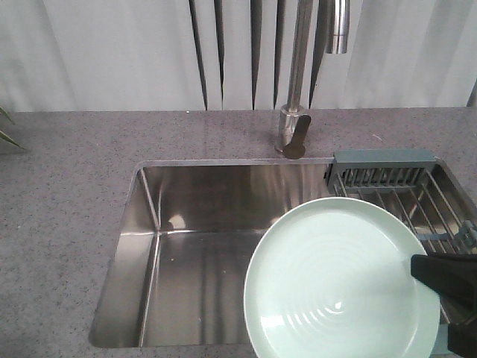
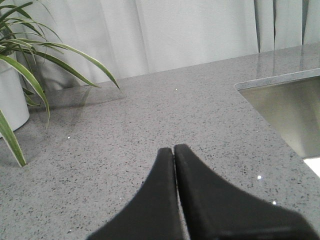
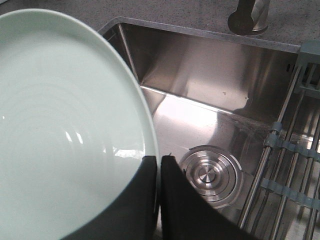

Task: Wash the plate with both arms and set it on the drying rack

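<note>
Plate point(image 1: 339, 280) is pinched at its rim by right gripper point(image 3: 159, 159) and held over sink point(image 1: 186, 216), beside drying rack point(image 1: 406, 190). Left gripper point(image 2: 173, 149) is pressed together, empty, over countertop point(image 2: 150, 110). No water is seen; racking is not yet done.

A steel sink point(image 1: 201, 246) sits in the speckled grey counter point(image 1: 67, 194), a tap point(image 1: 297, 89) at its back edge, a round drain point(image 3: 210, 173) in its floor. A potted plant point(image 2: 30, 50) stands at the counter's left end, curtains point(image 1: 112, 52) behind.
</note>
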Motion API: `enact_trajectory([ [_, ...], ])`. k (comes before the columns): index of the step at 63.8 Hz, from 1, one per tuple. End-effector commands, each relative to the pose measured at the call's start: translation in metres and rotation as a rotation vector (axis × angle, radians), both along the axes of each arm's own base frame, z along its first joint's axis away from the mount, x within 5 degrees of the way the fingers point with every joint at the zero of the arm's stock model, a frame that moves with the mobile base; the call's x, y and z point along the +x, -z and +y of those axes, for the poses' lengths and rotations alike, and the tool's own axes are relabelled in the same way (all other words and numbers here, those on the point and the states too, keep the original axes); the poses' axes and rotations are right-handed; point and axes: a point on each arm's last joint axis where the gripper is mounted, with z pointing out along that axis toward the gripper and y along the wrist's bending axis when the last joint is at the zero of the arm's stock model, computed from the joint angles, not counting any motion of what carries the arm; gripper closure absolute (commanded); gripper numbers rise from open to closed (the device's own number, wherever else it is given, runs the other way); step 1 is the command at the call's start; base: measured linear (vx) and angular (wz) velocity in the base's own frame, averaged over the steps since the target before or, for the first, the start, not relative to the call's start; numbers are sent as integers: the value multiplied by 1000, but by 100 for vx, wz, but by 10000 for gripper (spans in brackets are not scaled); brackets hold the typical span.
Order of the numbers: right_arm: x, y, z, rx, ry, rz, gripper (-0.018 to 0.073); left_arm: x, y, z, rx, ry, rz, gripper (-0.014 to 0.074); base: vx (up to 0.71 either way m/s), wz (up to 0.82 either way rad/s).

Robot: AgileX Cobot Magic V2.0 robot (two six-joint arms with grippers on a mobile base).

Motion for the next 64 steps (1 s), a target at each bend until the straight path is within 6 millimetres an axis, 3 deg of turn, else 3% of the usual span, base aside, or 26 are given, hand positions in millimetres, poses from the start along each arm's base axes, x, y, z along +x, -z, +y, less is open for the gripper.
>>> enact_trajectory([
  [1, 3, -12, 0, 42, 17, -54, 561, -2, -16, -1, -6, 5, -111, 603, 3, 0],
  [64, 3, -12, 0, 42, 17, -54, 561, -2, -16, -1, -6, 5, -111, 603, 1, 0],
])
